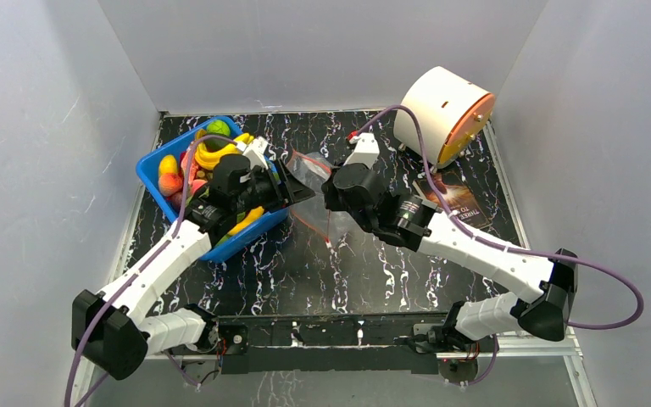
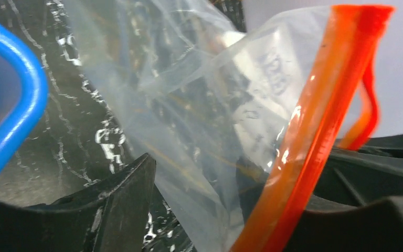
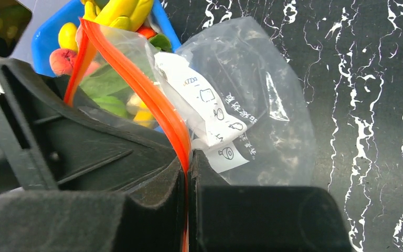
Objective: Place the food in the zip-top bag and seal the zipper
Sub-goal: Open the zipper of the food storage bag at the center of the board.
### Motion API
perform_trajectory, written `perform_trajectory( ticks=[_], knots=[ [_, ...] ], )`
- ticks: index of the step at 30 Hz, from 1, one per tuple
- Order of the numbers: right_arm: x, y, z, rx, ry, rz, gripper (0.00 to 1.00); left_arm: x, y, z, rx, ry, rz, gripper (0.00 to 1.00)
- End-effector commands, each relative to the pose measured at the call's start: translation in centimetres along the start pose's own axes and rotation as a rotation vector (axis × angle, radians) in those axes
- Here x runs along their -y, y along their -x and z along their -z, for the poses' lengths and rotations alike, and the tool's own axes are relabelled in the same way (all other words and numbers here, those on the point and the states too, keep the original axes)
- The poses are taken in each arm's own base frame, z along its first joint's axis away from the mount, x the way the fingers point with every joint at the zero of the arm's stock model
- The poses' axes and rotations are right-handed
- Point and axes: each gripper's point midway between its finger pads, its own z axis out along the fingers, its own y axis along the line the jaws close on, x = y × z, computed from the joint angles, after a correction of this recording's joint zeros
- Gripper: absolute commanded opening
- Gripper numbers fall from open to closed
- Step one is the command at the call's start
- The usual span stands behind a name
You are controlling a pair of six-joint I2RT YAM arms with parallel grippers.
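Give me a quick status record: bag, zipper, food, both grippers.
bag: clear, between the two grippers, looks empty
zipper: red-orange strip, mouth parted, not sealed
food: every piece in view lies in the blue basket
right gripper: shut on the zipper
left gripper: at the bag's mouth, fingers seem apart
task steps done: right gripper has hold of the bag

The right gripper (image 3: pixel 188 163) pinches shut on the zipper (image 3: pixel 136 84). Facing it, the left gripper (image 2: pixel 241 178) seems spread open.
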Motion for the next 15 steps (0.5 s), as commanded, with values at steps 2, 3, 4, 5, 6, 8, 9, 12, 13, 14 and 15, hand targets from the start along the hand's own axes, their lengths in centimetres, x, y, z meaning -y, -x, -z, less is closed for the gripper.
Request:
perform_trajectory(
  ticks=[2, 3, 4, 5, 6, 8, 9, 12, 13, 14, 15],
  knots=[
    [1.5, 1.8, -0.1, 0.087, -0.095, -0.018, 0.00, -2.0, 0.9, 1.3, 0.014, 0.169, -0.097, 0.38],
    [2.6, 1.9, 0.1, 0.092, -0.147, 0.010, 0.00, -2.5, 1.2, 1.7, 0.027, 0.210, -0.115, 0.31],
    [3.8, 2.0, 0.3, 0.100, -0.200, 0.035, 0.00, -3.1, 1.6, 2.2, 0.047, 0.245, -0.130, 0.24],
    [5.0, 1.9, 0.5, 0.096, -0.247, 0.061, 0.00, -3.4, 1.9, 2.7, 0.066, 0.269, -0.144, 0.18],
    [5.8, 2.0, 0.7, 0.097, -0.278, 0.074, 0.00, -3.7, 2.1, 3.0, 0.086, 0.286, -0.155, 0.14],
    [6.9, 2.2, 1.2, 0.099, -0.314, 0.088, 0.00, -4.2, 2.4, 3.5, 0.114, 0.305, -0.173, 0.11],
    [7.1, 2.2, 1.3, 0.100, -0.323, 0.091, 0.00, -4.3, 2.4, 3.5, 0.119, 0.310, -0.181, 0.10],
    [7.7, 1.9, 1.6, 0.088, -0.345, 0.102, 0.00, -4.9, 2.2, 3.4, 0.096, 0.333, -0.198, 0.09],
    [7.9, 1.7, 1.6, 0.083, -0.351, 0.108, 0.00, -5.0, 2.1, 3.4, 0.084, 0.343, -0.203, 0.07],
    [8.0, 1.7, 1.6, 0.082, -0.356, 0.111, 0.00, -5.2, 2.0, 3.4, 0.072, 0.353, -0.207, 0.07],
    [8.1, 1.6, 1.7, 0.081, -0.360, 0.115, 0.00, -5.4, 1.9, 3.4, 0.063, 0.365, -0.209, 0.06]
  ],
)
